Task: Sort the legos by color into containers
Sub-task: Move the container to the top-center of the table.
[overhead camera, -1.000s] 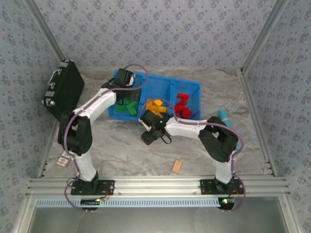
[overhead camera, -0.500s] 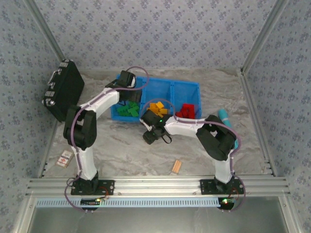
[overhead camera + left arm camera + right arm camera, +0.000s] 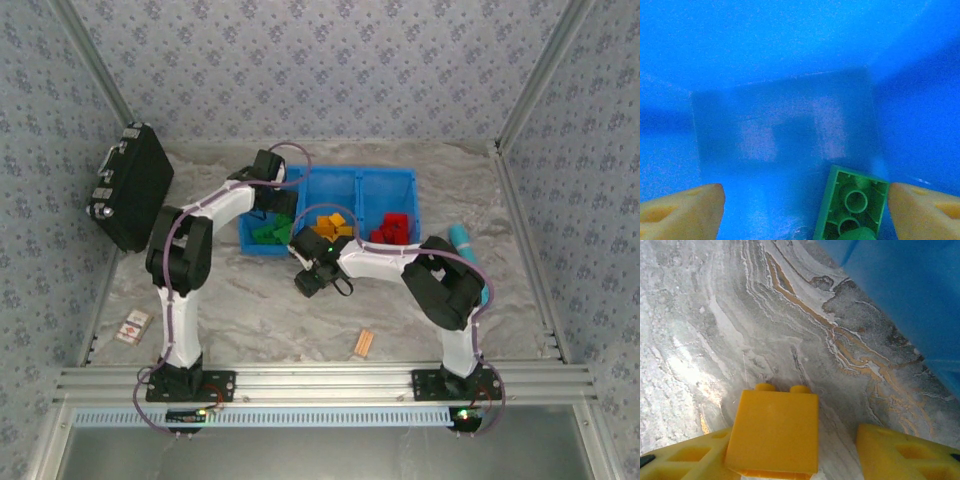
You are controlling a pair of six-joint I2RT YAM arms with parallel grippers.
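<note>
The blue bin (image 3: 352, 180) holds three containers: green legos (image 3: 268, 233) on the left, orange-yellow ones (image 3: 330, 222) in the middle, red ones (image 3: 392, 228) on the right. My left gripper (image 3: 275, 170) reaches into the back of the green container. Its jaws (image 3: 805, 212) stand open over the blue floor, and an upside-down green lego (image 3: 852, 205) lies close to the right finger. My right gripper (image 3: 312, 280) hangs low over the table in front of the bin. An orange-yellow lego (image 3: 772, 432) rests against its left finger, with a clear gap to the right finger (image 3: 905, 450), so the gripper (image 3: 795, 442) is open.
A black case (image 3: 130, 185) leans at the far left. A teal object (image 3: 462, 240) lies right of the bin. A pale orange striped piece (image 3: 363, 344) and a small card (image 3: 133, 325) lie near the front rail. The bin's wall (image 3: 905, 295) is close on the right gripper's right.
My left arm has swung right and the bin's left end has shifted right with it. The left jaws have narrowed. The right gripper has barely moved.
</note>
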